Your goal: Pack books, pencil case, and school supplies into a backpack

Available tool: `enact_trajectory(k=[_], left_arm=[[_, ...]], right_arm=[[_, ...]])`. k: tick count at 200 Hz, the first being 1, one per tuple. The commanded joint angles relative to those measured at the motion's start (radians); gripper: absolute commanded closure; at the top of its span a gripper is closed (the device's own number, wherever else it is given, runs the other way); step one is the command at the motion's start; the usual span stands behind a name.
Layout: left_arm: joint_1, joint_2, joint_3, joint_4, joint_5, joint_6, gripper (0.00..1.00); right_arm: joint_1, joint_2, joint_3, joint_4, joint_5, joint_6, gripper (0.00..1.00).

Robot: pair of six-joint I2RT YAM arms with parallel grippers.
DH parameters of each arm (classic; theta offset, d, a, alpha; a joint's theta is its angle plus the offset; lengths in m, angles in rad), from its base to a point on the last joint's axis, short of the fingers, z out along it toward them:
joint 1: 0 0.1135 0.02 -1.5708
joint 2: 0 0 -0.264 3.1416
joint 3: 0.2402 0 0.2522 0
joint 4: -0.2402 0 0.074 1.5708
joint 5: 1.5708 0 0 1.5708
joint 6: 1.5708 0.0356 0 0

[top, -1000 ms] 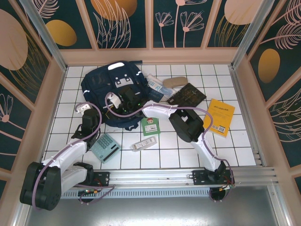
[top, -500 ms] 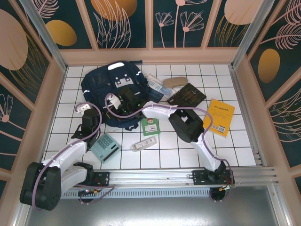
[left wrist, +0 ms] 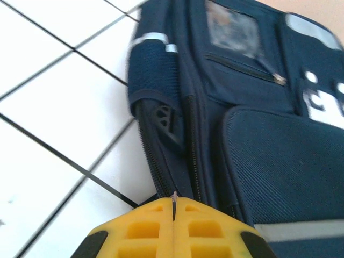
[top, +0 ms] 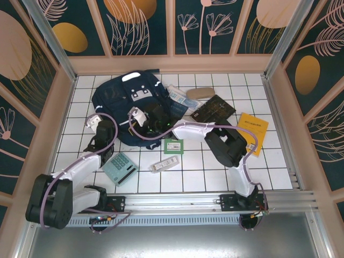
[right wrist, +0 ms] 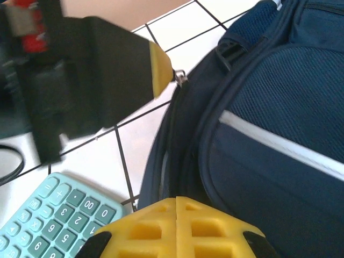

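- Left wrist view: looks along the backpack (left wrist: 258,150), flat on the table (left wrist: 48,107) directly ahead of the left jaws, with its main zip running away from them.
- Pinches the thin metal zipper pull (left wrist: 173,198) between fully closed left jaws. Could slip off so slim a tab if tugged at an angle to the zip track.
- Shows the right jaws pressed together too, at the bag's near edge. Cannot tell whether fabric is caught, so may fail to anchor, letting the whole bag drag instead of unzipping.
- Leaves the calculator (right wrist: 48,226) just left of the right jaws, likely shoved if the bag slides.
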Motion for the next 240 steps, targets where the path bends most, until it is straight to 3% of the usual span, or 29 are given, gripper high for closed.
enact_trajectory(k=[1,29,55,72,82,122,148,190,240], left_arm=[[0.068,0.054,0.070,-0.013,-0.135,-0.048,1.00],[0.103,0.143,0.127,-0.003,-0.120,-0.049,1.00],[0.103,0.143,0.128,0.042,-0.019,-0.041,1.00],[0.103,0.111,0.095,0.078,0.020,-0.027,1.00],[0.103,0.100,0.090,0.066,0.020,-0.024,1.00],[0.103,0.051,0.061,0.039,0.008,-0.010,1.00],[0.103,0.032,0.050,0.056,0.057,0.003,1.00],[0.101,0.015,0.038,0.114,0.221,0.007,1.00],[0.101,-0.054,0.024,0.080,0.230,0.017,1.00]], right_arm=[[-0.011,-0.041,-0.026,0.002,0.018,-0.005,1.00],[-0.012,-0.037,-0.033,0.005,0.019,-0.005,1.00],[-0.012,-0.023,-0.005,-0.027,0.022,-0.006,1.00],[-0.005,-0.014,0.008,-0.045,0.024,-0.018,0.79],[-0.003,-0.008,0.011,-0.044,0.033,-0.007,0.73],[-0.006,-0.076,-0.080,0.019,0.147,0.096,0.68],[0.014,-0.126,-0.134,0.045,0.140,0.109,0.62],[0.108,0.005,0.041,-0.048,0.137,-0.006,0.57],[0.120,0.199,0.284,-0.164,0.177,-0.052,0.50]])
